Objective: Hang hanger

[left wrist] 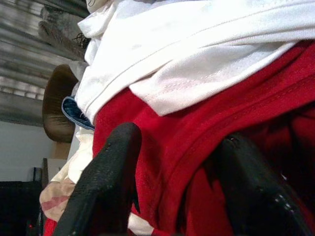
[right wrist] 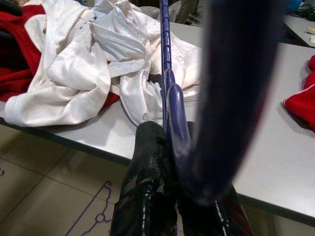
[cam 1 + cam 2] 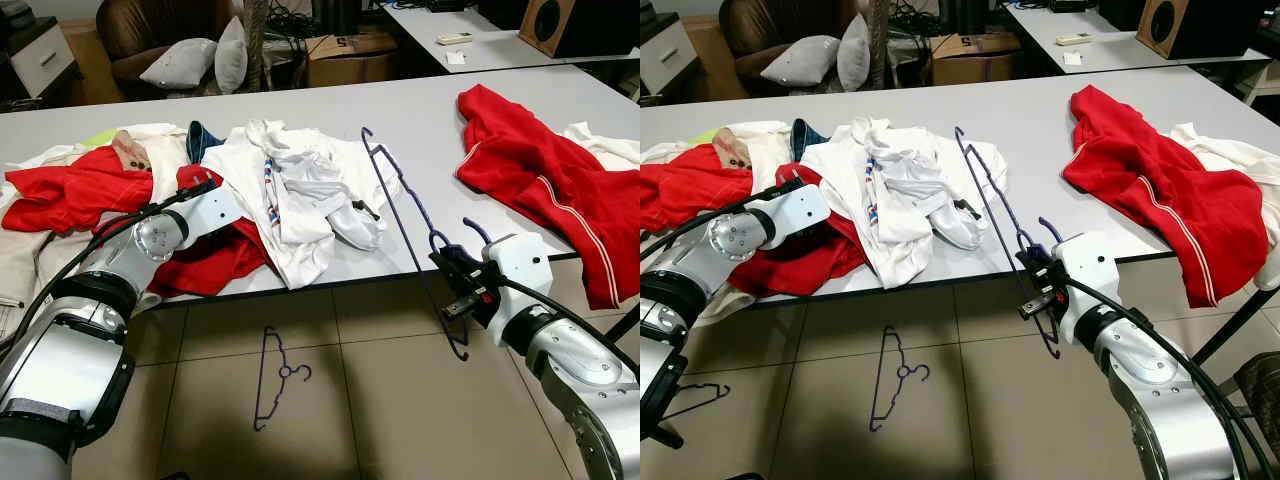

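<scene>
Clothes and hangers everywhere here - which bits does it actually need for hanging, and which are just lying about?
In use:
- blue hanger, gripped by the right gripper
- left gripper, at the red garment
- white shirt

Lying about:
- floor hanger
- red jacket
- cushions

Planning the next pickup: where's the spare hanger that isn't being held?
The spare hanger lies flat on the tiled floor just in front of the table's near edge, below the white shirts.

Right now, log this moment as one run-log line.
right pincer: shut on blue hanger, table edge | left pincer: open, at red garment | second hanger: on floor | hanging: not yet done
</scene>
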Tool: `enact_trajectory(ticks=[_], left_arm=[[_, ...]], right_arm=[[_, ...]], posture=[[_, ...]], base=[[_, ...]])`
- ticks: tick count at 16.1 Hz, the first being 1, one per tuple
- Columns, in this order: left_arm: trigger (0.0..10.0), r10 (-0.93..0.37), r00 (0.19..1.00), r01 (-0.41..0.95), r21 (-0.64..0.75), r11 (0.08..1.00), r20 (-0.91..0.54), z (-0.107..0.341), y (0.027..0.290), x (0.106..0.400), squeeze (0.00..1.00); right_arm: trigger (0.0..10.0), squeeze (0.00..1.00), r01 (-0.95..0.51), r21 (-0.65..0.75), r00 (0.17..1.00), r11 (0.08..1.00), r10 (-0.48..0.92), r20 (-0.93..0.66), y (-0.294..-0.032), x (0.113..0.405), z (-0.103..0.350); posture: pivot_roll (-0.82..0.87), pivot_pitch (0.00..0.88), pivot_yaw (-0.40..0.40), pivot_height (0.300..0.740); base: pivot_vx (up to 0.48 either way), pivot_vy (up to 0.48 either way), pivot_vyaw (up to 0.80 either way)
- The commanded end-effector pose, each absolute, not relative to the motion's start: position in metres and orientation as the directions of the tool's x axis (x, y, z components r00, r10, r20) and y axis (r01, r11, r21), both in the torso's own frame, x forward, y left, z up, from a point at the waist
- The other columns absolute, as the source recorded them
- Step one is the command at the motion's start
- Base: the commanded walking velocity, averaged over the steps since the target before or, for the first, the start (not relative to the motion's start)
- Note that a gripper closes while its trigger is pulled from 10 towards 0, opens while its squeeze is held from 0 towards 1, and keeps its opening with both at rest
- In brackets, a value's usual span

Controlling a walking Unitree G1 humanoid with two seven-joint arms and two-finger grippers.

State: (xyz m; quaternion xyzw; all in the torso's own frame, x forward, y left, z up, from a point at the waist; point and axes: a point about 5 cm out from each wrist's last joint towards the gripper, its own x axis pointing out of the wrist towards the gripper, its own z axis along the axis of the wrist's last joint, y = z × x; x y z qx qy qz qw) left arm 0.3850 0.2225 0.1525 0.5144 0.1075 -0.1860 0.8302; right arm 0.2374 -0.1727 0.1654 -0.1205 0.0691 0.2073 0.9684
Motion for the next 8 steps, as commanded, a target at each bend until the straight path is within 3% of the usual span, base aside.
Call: enact_trajectory(ticks=[1,4,8], left_arm=[[0.0,-0.221,0.907,0.419,0.81,0.41,-0.358,0.1607,0.2209,0.3879,0.0],[0.0,-0.282,0.847,0.529,0.771,0.354,-0.451,0.1544,0.2208,0.3825,0.0],[0.0,-0.285,0.846,0.53,0.768,0.36,-0.45,0.1616,0.2258,0.3832,0.0]], right_arm=[[10.0,0.0,-0.434,-0.217,0.898,0.874,0.403,-0.174,-0.1708,0.239,0.1683],[10.0,0.0,-0.451,-0.225,0.89,0.864,0.417,-0.184,-0.17,0.2372,0.1672],[10.0,0.0,-0.465,-0.225,0.883,0.856,0.43,-0.188,-0.1681,0.2373,0.1661]], posture=[[-0.21,0.0,0.082,0.74],[-0.21,0.0,0.082,0.74],[-0.2,0.0,0.079,0.74]], base=[[0.0,0.0,0.0],[0.0,0.0,0.0],[0.0,0.0,0.0]])
